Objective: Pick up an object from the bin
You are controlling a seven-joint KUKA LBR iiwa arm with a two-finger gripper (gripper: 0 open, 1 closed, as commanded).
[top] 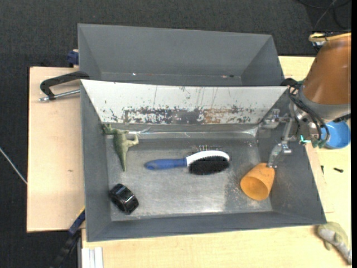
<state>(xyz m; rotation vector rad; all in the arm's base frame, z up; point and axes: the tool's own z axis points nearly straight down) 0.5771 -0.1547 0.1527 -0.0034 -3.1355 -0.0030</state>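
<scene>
My gripper (279,148) hangs at the right end of the bin, just above and behind an orange cup (257,181). The cup lies on its side on the bin floor, its wide mouth turned away from the gripper. A brush (192,163) with a blue handle, a white head and black bristles lies across the middle of the floor, left of the cup. Nothing shows held in the gripper.
A green toy figure (122,144) leans in the back left corner. A small black object (123,199) sits at the front left. The arm with its orange cover comes in over the bin's right rim. Bare floor lies between the brush and the front wall.
</scene>
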